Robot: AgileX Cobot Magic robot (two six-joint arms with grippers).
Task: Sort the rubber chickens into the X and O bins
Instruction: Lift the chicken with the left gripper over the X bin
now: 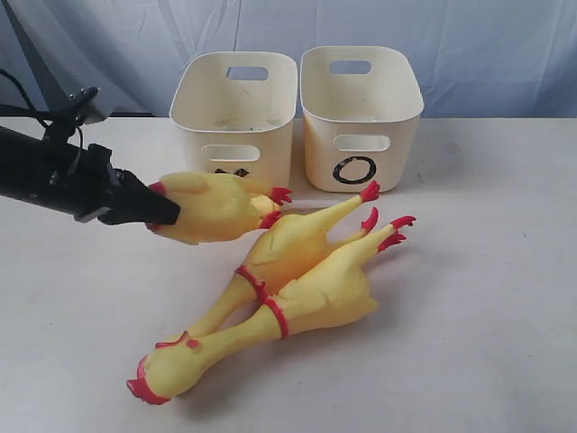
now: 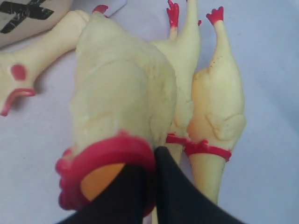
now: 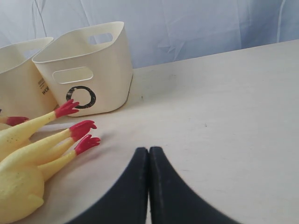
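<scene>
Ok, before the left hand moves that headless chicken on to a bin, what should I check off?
1. Left hand grips the headless chicken at its red neck rim: ok.
2. Headless chicken clear of the whole chickens: cannot tell, they overlap in the exterior view.
3. X bin upright, mouth open: ok.
4. O bin upright beside it: ok.
5. Right hand shut, apart from every chicken: ok.
</scene>
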